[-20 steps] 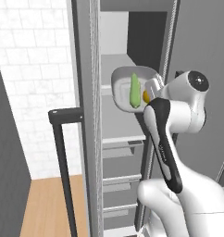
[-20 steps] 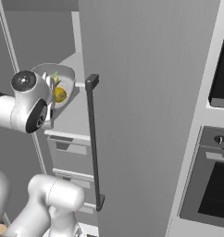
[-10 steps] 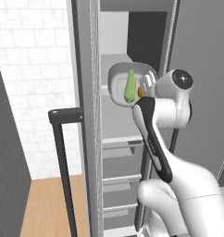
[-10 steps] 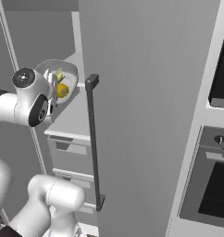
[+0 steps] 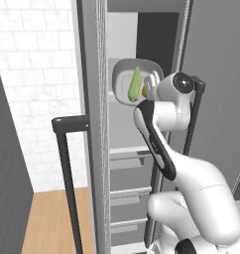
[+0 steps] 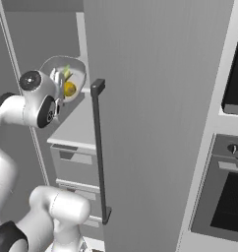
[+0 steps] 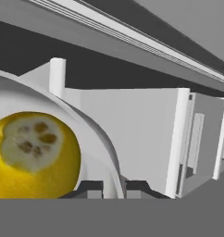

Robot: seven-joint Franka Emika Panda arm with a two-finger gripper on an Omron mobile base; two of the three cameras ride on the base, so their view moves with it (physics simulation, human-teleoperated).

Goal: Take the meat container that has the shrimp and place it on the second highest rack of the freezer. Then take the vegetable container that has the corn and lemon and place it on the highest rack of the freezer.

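My gripper is closed on the rim of the tray, which I hold high at the open freezer. The corn and the lemon lie inside it. The door edge is close at the left. I read no writing.

Flat, even rendered light, soft faint shadows, no glare, slightly soft edges, dim freezer interior

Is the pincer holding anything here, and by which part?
Yes: the pincer is shut on the rim of the vegetable container that carries the corn and lemon.
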